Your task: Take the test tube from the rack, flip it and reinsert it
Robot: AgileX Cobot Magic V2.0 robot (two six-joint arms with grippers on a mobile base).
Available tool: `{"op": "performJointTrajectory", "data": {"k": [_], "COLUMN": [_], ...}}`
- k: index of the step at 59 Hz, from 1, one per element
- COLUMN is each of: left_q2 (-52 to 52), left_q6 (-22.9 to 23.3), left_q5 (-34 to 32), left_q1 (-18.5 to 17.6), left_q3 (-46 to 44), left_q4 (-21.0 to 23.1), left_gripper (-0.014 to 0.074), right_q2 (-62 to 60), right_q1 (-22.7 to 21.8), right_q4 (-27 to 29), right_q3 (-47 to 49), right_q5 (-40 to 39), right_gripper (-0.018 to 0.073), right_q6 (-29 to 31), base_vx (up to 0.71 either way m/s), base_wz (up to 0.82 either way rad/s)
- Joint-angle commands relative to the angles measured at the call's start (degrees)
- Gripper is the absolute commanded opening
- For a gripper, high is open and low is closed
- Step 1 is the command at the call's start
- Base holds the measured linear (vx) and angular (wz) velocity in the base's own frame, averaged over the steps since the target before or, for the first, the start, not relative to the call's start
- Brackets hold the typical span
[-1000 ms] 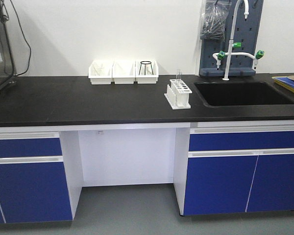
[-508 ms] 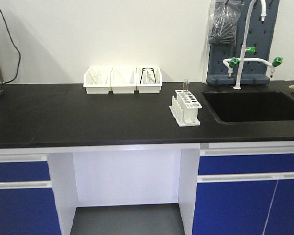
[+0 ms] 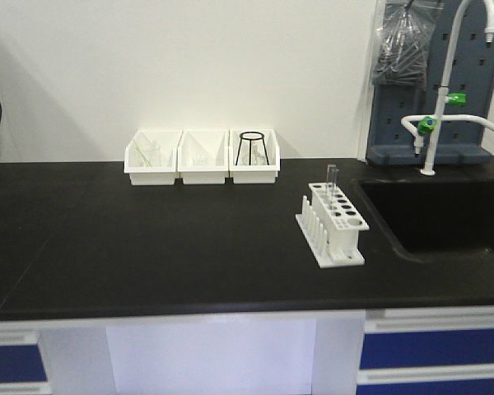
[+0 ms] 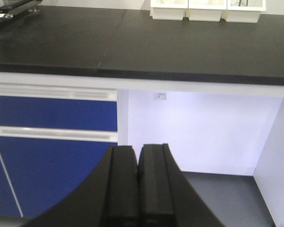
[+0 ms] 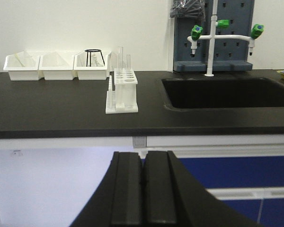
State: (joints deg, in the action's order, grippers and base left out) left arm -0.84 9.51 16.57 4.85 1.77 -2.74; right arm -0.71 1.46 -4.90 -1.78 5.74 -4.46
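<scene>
Both sets of jaws are closed pad to pad with nothing held, left gripper (image 4: 137,152) and right gripper (image 5: 143,156) alike

Clear glass test tube (image 3: 332,178) stands upright, long axis vertical, in a far-end hole of the small white plastic rack (image 3: 334,224). Can't tell which end is up. Right wrist view hints at a second tube beside it, not sure

Rack sits on the black countertop (image 3: 148,239), just left of the black recessed sink (image 3: 445,216), with its peg row on the side away from the sink

From the right gripper the rack is ahead, about level, and slightly left of centre. The left wrist view shows only a sliver of it, so I'd judge the right arm nearer

Both grippers sit above counter height in front of the bench, so the counter's front edge is not in the way of reaching in

Further out:
- white gooseneck faucet with green taps (image 3: 445,107) and grey pegboard (image 3: 399,99) behind the sink
- three white open-front bins (image 3: 202,158) at the wall, well apart from the rack, with a black wire tripod (image 3: 256,148) in the right one
</scene>
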Motion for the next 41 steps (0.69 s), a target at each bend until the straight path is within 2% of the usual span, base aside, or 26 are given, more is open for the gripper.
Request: {"op": "performJointTrajectory", "data": {"k": [1,41], "left_q2": [-0.7,-0.7], "left_q6": [0.0,0.0], "left_q5": [-5.0,-5.0], "left_q1": [-0.3,-0.3], "left_q3": [0.1,0.1], "left_q4": [0.2,0.2], "left_gripper": [-0.0006,-0.0006], "right_q2": [-0.5,-0.5], "right_q1": [-0.3,-0.3], "right_q4": [-0.5,-0.5], "right_q3": [0.0,0.0], "right_q5": [-5.0,-5.0], "right_gripper": [-0.0006,-0.0006], "right_q6": [0.4,0.4], "base_vx": [0.49,0.47], "base_wz": [0.04,0.03]}}
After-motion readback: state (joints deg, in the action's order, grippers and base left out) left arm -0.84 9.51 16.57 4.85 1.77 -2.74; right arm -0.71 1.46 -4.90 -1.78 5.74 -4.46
